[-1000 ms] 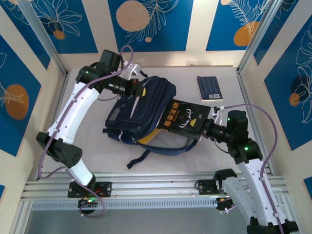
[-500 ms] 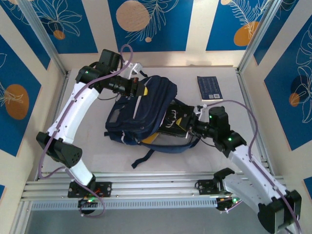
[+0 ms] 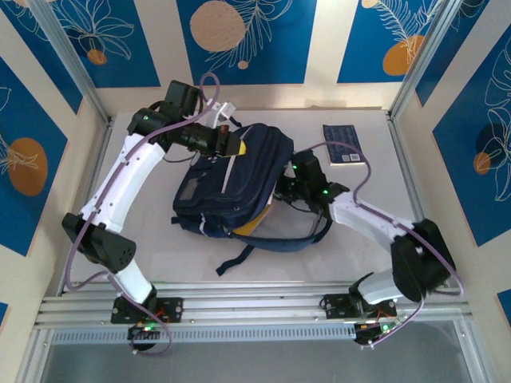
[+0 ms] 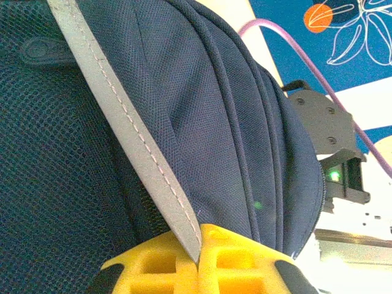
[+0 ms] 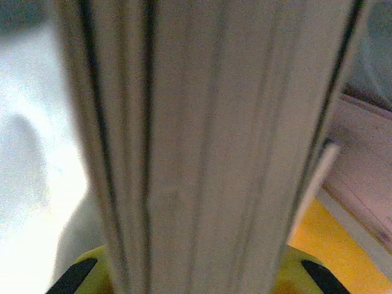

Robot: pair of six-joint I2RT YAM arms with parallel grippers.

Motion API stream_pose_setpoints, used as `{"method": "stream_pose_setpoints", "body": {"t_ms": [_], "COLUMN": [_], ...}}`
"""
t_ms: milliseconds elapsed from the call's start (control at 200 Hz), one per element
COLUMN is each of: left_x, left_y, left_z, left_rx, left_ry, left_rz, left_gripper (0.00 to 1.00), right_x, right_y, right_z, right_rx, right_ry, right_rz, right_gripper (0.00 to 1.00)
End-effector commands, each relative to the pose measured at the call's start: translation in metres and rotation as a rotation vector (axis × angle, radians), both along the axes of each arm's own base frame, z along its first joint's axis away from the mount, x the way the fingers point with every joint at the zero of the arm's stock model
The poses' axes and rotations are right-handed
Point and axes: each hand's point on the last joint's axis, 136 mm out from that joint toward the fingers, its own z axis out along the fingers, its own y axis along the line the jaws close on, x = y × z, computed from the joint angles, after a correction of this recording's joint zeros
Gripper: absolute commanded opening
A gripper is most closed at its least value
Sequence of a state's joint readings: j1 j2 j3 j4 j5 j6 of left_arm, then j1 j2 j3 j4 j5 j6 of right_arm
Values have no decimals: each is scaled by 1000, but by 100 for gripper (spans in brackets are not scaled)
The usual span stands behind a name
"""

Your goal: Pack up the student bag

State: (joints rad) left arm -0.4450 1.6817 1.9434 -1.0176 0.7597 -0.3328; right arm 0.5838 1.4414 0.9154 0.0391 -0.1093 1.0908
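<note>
- The left arm (image 3: 128, 171) rises from the near left corner and bends across to the far-left end of the student bag (image 3: 239, 179).
- The left jaws are fully closed. In the left wrist view the yellow fingers (image 4: 153, 266) pinch a pale grey stripe (image 4: 135, 141) of the bag between them, and the navy fabric bulges up just behind.
- The bag lies on its side in the middle of the white tabletop (image 3: 184, 255), long axis slanting from near left to far right. A mesh-faced pocket (image 3: 192, 191) is on its left face, a bit of yellow (image 3: 249, 225) shows at its near edge, and a dark strap (image 3: 233, 262) trails toward the arm bases.
- The right jaws are at the bag's right edge, with the wrist pressed against the fabric. They stand a little apart, clamped on a book (image 5: 202, 153) whose pale page edges run up between the yellow fingertips (image 5: 288, 278) in the right wrist view.
- The right arm (image 3: 367, 219) stretches low across the tabletop from the near right corner toward the bag.
- A small blue booklet (image 3: 343, 144) lies flat near the far right corner, apart from the bag.
</note>
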Motion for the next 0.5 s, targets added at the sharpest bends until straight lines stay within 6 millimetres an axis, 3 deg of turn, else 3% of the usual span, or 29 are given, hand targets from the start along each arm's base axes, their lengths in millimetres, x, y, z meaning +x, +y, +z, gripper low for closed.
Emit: {"method": "stream_pose_setpoints", "body": {"t_ms": [0, 165, 235, 275, 315, 410, 495], "left_x": [-13, -10, -9, -7, -5, 1, 7], "left_y": [-15, -16, -16, -16, -15, -10, -4], "left_z": [67, 64, 61, 59, 57, 53, 52], "left_rx": [-208, -204, -197, -190, -184, -168, -165], "left_ry": [-178, -170, -168, -163, -161, -151, -143], "left_rz": [-123, -123, -119, -113, -106, -73, -45], "left_gripper": [0, 0, 0, 0, 0, 0, 0], "right_x": [31, 53, 61, 64, 66, 63, 56], "right_y": [23, 48, 62, 68, 71, 60, 48], "right_z": [13, -20, -21, -21, -18, -8, 8], "right_rx": [28, 8, 41, 43, 25, -54, -69], "right_ry": [-41, 40, 17, 18, 4, -47, -96], "right_rz": [-56, -92, -58, -26, -1, -7, 1], "right_gripper": [0, 13, 21, 29, 43, 75, 88]}}
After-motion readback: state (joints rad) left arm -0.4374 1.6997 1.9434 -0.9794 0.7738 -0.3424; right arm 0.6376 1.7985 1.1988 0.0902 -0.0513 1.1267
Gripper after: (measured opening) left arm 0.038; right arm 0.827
